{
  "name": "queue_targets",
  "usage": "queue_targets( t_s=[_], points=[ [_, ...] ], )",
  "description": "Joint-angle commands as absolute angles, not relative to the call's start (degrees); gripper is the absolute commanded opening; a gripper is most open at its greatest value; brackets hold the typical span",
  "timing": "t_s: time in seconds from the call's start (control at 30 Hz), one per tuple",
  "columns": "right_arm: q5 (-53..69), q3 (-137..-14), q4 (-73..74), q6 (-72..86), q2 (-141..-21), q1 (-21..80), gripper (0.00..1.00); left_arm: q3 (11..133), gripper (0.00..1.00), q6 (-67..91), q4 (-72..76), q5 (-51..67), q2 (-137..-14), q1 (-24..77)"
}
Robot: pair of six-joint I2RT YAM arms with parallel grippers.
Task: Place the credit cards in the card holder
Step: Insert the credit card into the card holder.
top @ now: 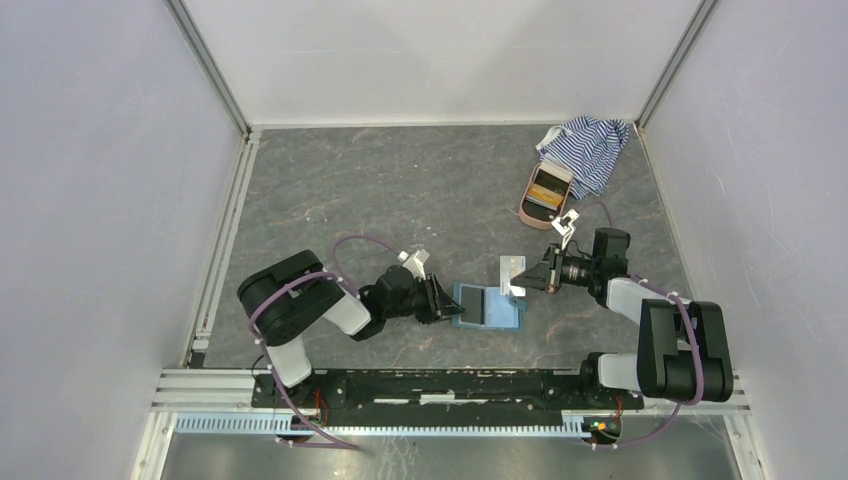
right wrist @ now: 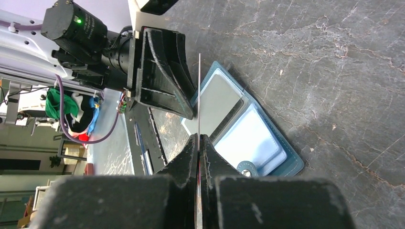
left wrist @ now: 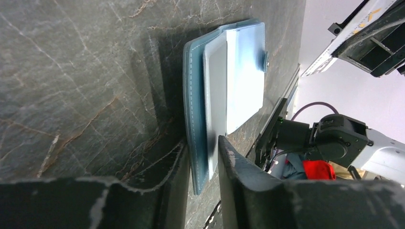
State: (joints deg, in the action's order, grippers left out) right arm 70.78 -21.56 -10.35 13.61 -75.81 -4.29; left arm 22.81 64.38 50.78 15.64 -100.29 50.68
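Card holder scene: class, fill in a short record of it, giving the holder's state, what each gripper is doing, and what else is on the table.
card holder: open, lying flat on the table, pale blue inside facing up
left gripper: jaws either side of the holder's edge; firm grip unclear
right gripper: shut on a credit card, held flat close to the holder
far right corner: pink case with tan contents, striped cloth behind it
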Motion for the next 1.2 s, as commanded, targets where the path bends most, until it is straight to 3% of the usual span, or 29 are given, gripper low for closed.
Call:
queue_targets(
  t_s=[0.0, 0.17, 0.5, 0.7, 0.77, 0.9, 1.17],
  points=[
    [72.50, -23.64, -10.44, 12.33, -75.77, -4.75, 0.00, 23.16, 0.30, 66.89, 55.57, 16.34, -104.18, 51.24],
    [72.45, -23.64, -10.19, 12.02, -75.82, -4.90, 0.00, 21.36, 0.02, 67.33, 59.01, 14.29, -104.57, 51.24],
    [72.33, -23.48, -9.58, 10.64, -76.05, -4.93, 0.00, 14.46, 0.02, 63.45, 39.77, -3.02, -87.25, 51.11],
    [72.33, -23.29, -9.40, 10.09, -76.05, -4.92, 0.00, 13.60, 0.02, 63.53, 39.56, -1.59, -86.13, 50.37],
    [72.34, -23.23, -9.33, 9.84, -76.06, -4.93, 0.00, 14.06, 0.11, 63.13, 39.50, -0.35, -86.55, 50.09],
    [72.79, -23.20, -8.79, 8.81, -76.15, -4.83, 0.00, 13.72, 0.43, 62.74, 33.49, 1.80, -82.99, 48.89],
    [74.32, -24.12, -7.03, 6.05, -76.69, -1.06, 0.00, 12.83, 0.80, 55.91, 12.60, -2.15, -57.89, 46.37]
  ],
)
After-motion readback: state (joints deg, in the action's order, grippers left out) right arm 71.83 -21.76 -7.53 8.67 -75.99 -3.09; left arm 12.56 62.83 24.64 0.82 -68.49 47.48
